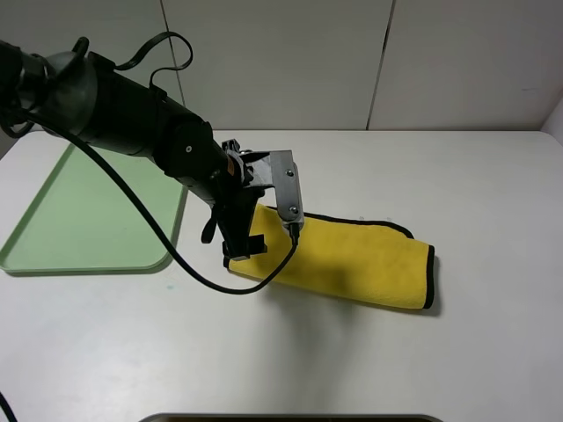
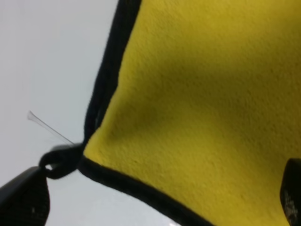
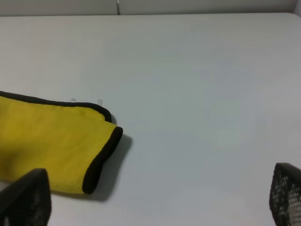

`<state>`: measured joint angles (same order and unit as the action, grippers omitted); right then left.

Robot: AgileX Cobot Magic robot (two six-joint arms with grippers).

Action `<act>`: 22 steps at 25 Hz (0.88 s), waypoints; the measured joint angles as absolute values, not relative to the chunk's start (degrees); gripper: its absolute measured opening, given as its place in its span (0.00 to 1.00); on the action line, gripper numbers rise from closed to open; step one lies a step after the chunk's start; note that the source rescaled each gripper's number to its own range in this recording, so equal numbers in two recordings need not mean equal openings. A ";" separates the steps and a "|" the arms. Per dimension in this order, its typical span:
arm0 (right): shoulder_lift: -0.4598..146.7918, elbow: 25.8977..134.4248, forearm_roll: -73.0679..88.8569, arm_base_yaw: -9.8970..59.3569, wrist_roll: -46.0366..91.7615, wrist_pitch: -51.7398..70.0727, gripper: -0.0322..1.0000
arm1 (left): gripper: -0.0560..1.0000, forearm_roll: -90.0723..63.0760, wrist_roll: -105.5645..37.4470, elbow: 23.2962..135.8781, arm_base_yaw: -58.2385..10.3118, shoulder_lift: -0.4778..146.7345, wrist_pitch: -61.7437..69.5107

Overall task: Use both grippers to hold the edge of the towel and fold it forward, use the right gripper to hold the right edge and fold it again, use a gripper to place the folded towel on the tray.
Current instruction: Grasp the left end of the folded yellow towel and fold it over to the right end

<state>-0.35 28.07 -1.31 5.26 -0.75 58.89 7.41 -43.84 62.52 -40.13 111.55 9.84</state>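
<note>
The yellow towel [image 1: 352, 259] lies folded into a long strip on the white table, with black binding along its far and right sides. My left gripper [image 1: 241, 249] hangs over the towel's left end, jaws open. In the left wrist view the left gripper [image 2: 157, 197] is close above the towel's corner [image 2: 188, 94], next to its small black loop [image 2: 59, 162]. My right gripper [image 3: 155, 197] is open and empty, away from the towel's right end [image 3: 56, 146]; it does not show in the exterior view. The pale-green tray [image 1: 88, 211] lies empty at the left.
The left arm and its black cable [image 1: 167, 242] reach from the upper left over the tray's right side. A white wall stands behind the table. A dark rim [image 1: 290, 418] shows at the front edge of the exterior view.
</note>
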 joint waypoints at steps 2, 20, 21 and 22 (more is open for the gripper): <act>-0.35 28.07 -1.31 5.26 -0.75 58.89 1.00 | 0.98 7.41 -43.84 62.52 -40.13 111.55 10.70; -0.35 28.07 -1.30 4.97 -0.75 58.89 1.00 | 0.98 6.56 6.29 65.83 -39.61 104.73 26.62; -0.35 28.07 -1.30 4.91 -0.75 58.89 1.00 | 0.98 6.56 10.11 65.83 -39.54 104.73 26.62; -0.35 28.07 -1.30 4.87 -0.75 58.89 1.00 | 0.98 6.66 12.96 65.83 -39.47 104.73 26.36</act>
<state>-0.35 28.07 -1.30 4.87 -0.75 58.89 6.66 12.96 65.83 -39.47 104.73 26.36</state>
